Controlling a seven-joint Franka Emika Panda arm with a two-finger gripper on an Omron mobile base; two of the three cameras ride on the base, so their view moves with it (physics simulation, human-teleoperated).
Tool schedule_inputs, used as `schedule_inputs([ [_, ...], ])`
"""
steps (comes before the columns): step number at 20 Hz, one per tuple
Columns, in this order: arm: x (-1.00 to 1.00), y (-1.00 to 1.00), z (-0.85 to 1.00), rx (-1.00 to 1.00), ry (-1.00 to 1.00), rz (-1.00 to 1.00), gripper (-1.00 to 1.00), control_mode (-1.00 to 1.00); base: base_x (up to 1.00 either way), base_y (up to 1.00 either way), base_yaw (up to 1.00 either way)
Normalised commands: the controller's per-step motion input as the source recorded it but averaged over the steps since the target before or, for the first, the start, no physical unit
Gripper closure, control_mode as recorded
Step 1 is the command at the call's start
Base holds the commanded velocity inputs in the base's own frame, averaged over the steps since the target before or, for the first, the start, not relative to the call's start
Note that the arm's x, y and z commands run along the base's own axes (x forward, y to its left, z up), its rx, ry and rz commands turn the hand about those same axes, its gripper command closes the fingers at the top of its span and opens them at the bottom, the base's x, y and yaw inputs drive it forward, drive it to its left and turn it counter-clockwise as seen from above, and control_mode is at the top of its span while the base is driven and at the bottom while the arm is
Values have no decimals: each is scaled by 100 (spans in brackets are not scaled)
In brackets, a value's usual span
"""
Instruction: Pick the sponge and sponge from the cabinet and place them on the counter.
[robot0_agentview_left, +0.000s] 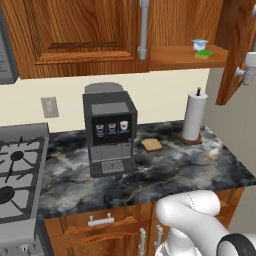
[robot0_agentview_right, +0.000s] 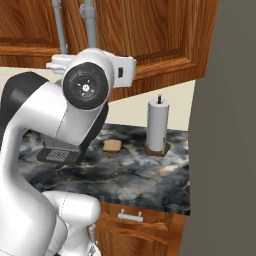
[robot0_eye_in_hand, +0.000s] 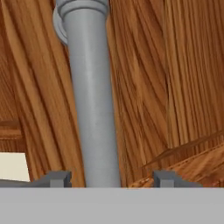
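The reddish-brown cabinet (robot0_agentview_left: 80, 30) has its right door (robot0_agentview_left: 234, 55) swung open. On the wooden shelf (robot0_agentview_left: 175, 59) inside lies a green-topped sponge (robot0_agentview_left: 203, 54), in front of a small white-and-blue cup (robot0_agentview_left: 200, 44). My gripper (robot0_eye_in_hand: 111, 178) is up at that open door, and part of the white hand shows at the right edge of the left base view. It is open, its fingertips (robot0_eye_in_hand: 59, 177) standing on either side of the door's vertical silver bar handle (robot0_eye_in_hand: 94, 100) without touching it. Below lies the dark marbled counter (robot0_agentview_left: 175, 170).
On the counter stand a black coffee machine (robot0_agentview_left: 110, 132) and a paper towel roll (robot0_agentview_left: 193, 117), with a tan bread slice (robot0_agentview_left: 151, 145) between them. A gas stove (robot0_agentview_left: 17, 170) is at the left. My own arm (robot0_agentview_right: 55, 125) blocks much of the right base view.
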Motion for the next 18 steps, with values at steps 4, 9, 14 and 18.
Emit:
schedule_inputs([
  [4, -45, -24, 15, 4, 0, 0, -100, -100, 0, 0, 0],
  [9, -48, -8, 10, 0, 1, 1, -100, -100, 0, 0, 0],
  [14, -73, 7, -7, -12, 10, 7, -100, -100, 0, 0, 0],
  [18, -99, 15, -33, -14, 11, 9, -100, -100, 0, 0, 0],
])
